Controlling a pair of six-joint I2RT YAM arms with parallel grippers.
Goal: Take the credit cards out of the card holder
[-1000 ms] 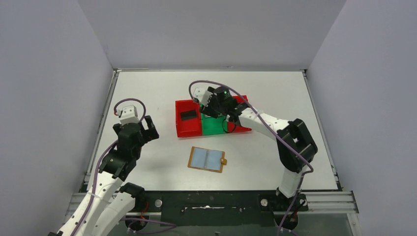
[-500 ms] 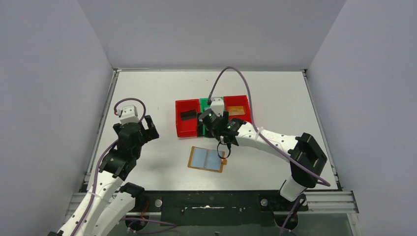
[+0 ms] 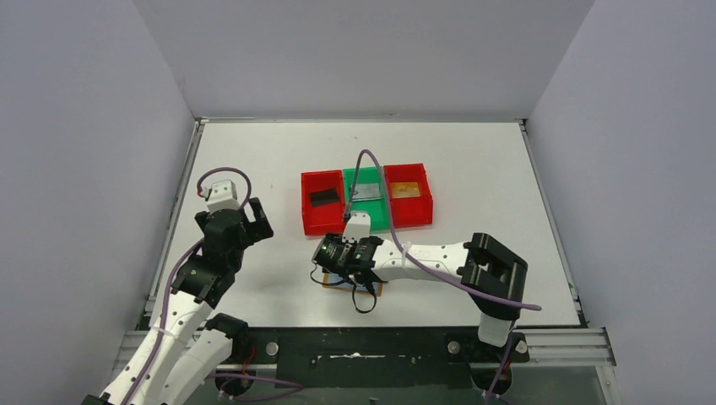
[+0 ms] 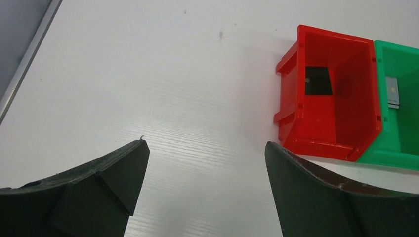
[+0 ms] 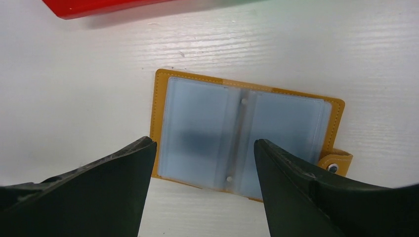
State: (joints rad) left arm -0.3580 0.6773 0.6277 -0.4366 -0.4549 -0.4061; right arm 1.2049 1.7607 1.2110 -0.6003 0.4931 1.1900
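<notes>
White matte table (image 3: 473, 160), enclosed by plain grey walls (image 3: 363, 51) on three sides, metal rail along the edges.

Lower centre of the top view: small flat orange-tan book-style card holder (image 5: 244, 133), lying open and flat on the table, snap tab at its lower right in the right wrist view. It is mostly covered from above by the right gripper (image 5: 202, 145), which hangs over it with fingers spread wide, nothing held. Contact with the holder cannot be told. Both pale blue-grey panels are seen face up. No card is made out inside; sleeves are cloudy, so not certain.

Judged step: checking for, or picking, a remaining card. To be done well, a sleeve's open edge should be found first, one finger slid in shallow, and the holder kept from lifting or sliding. The thin sleeve is likely to buckle if it is pinched with the card.

Left of the top view: left gripper (image 4: 206, 145) raised over bare table, fingers apart, empty, well away from the holder.

Further back, centre of the frame: a row of three touching plastic bins. Left red bin (image 3: 306, 207) holds a dark card (image 3: 323, 197); green bin (image 3: 371, 218) a grey card (image 3: 367, 191); right red bin (image 3: 427, 202) a tan card (image 3: 406, 189). Task is judged to be near its end.
</notes>
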